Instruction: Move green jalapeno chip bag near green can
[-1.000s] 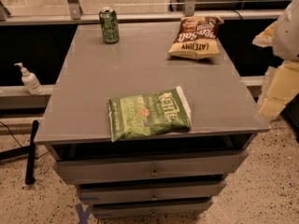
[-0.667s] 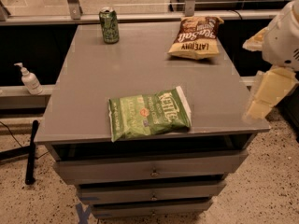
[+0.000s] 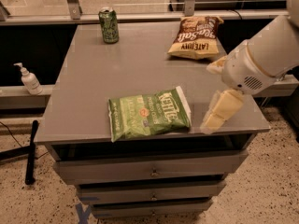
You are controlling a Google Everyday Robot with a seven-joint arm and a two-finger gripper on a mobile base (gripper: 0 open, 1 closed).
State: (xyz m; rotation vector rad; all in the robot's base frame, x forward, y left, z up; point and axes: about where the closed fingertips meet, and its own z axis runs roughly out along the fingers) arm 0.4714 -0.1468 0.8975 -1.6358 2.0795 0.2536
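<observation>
The green jalapeno chip bag (image 3: 148, 114) lies flat near the front edge of the grey table (image 3: 93, 78), its white end pointing right. The green can (image 3: 109, 25) stands upright at the table's far left corner, well apart from the bag. My gripper (image 3: 211, 97) reaches in from the right on a white arm (image 3: 261, 55), just right of the bag and over the table's front right part. Its two cream fingers (image 3: 219, 111) are spread apart and hold nothing.
A brown and tan chip bag (image 3: 196, 37) lies at the table's far right. The table has drawers (image 3: 149, 171) below its front edge. A soap pump bottle (image 3: 29, 80) stands on a ledge to the left. A glass rail runs behind the table.
My arm and gripper have swung in from the right edge toward the green bag and now hang over the table's front right. The bags and the can have not moved.
</observation>
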